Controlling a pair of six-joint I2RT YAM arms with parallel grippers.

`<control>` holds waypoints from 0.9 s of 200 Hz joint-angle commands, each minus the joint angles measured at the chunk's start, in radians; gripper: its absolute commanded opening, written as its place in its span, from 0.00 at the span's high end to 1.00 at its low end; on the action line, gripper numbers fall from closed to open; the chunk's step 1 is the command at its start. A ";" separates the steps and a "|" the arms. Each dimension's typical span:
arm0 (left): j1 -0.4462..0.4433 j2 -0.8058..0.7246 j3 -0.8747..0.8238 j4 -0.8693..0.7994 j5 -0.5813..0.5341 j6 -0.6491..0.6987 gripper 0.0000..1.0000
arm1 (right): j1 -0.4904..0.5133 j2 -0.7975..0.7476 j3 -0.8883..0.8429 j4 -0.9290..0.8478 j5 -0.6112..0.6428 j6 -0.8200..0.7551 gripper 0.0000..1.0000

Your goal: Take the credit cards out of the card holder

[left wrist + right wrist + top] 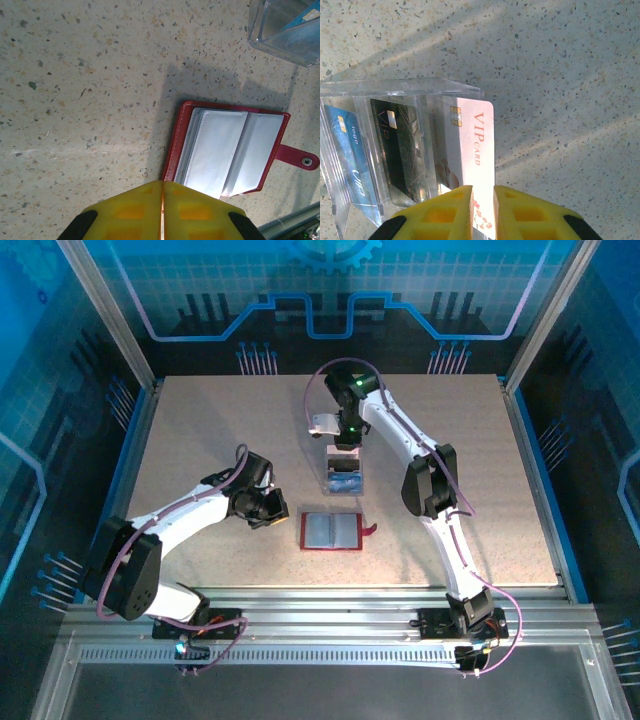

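Note:
The red card holder (330, 531) lies open on the table, its greyish clear pockets (230, 150) showing nothing inside. My left gripper (162, 187) is shut and empty, just off the holder's left edge (278, 520). The credit cards stand in a clear plastic tray (405, 87): a blue one (350, 155), a dark one (400, 150) and a pale pink VIP card (475, 145). My right gripper (482, 200) hovers over the pink card with its jaws a little apart. The card shows through the gap and is not pinched.
The clear tray (342, 480) sits just behind the card holder at the table's middle. The holder's snap tab (300, 159) sticks out to its right. Speckled tabletop lies free to the left and right of both.

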 commanded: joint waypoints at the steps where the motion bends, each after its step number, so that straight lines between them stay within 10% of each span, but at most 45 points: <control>1: 0.007 0.005 0.008 -0.022 0.018 0.014 0.91 | -0.008 -0.041 0.007 -0.011 -0.021 0.018 0.82; 180: 0.008 0.001 -0.010 0.007 0.041 -0.003 0.91 | -0.025 -0.116 -0.204 0.273 0.007 0.147 0.71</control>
